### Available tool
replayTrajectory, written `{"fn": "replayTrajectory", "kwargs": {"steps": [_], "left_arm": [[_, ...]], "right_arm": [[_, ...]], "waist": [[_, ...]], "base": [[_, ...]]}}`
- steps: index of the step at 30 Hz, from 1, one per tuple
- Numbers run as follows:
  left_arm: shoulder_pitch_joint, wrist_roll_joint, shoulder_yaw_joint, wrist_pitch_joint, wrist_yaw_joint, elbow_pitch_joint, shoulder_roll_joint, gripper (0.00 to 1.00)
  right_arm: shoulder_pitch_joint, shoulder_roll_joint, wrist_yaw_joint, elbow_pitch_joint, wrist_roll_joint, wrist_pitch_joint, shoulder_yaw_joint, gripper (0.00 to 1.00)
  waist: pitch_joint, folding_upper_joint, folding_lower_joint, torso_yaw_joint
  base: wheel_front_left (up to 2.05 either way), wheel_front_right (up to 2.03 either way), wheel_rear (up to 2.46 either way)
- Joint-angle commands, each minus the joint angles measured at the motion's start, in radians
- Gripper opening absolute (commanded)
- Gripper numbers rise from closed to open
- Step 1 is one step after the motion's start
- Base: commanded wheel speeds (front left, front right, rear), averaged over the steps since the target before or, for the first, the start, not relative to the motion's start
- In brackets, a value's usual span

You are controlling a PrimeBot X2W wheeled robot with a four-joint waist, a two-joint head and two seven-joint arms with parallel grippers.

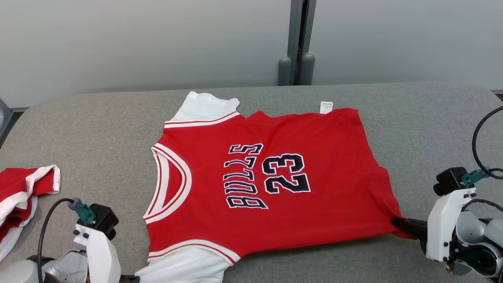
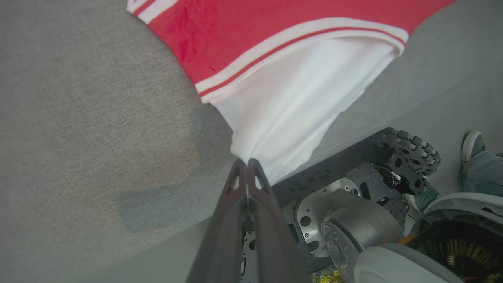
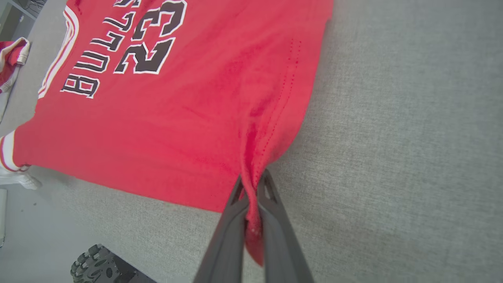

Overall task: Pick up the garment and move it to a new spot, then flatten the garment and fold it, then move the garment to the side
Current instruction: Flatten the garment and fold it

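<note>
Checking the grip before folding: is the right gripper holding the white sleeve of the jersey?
No, the right gripper is pinching a red hem corner of the jersey, not white fabric.

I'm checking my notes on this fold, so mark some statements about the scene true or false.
The jersey lies spread on the table. True.
The right gripper hangs open. False: it is shut on the jersey's hem.
The left gripper pinches the white sleeve. True.
The jersey's number is 32. False: it reads 23.
A second red-and-white garment lies at the table's left end. True.
</note>
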Motion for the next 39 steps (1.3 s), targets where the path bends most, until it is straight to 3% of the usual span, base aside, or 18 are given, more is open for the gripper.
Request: {"fn": "replayTrajectory", "kwargs": {"steps": [1, 23, 39], "left_arm": [[0.023, -0.010, 0.000, 0.006, 0.007, -0.003, 0.010, 0.00], [0.031, -0.006, -0.006, 0.015, 0.019, -0.028, 0.024, 0.00], [-0.135, 0.001, 0.072, -0.011, -0.010, 0.028, -0.018, 0.00]], "right_arm": [[0.020, -0.026, 0.000, -0.006, 0.007, 0.012, -0.001, 0.00], [0.106, -0.105, 0.000, -0.162, 0.010, 0.102, -0.064, 0.00], [0.031, -0.061, 0.000, -0.184, -0.039, 0.125, -0.197, 0.00]], "waist": [[0.000, 0.0000, 0.0000, 0.000], [0.018, 0.0000, 0.0000, -0.004], [0.119, 0.0000, 0.0000, -0.025]], "base": [[0.00, 0.00, 0.00], [0.00, 0.00, 0.00], [0.00, 0.00, 0.00]]}}
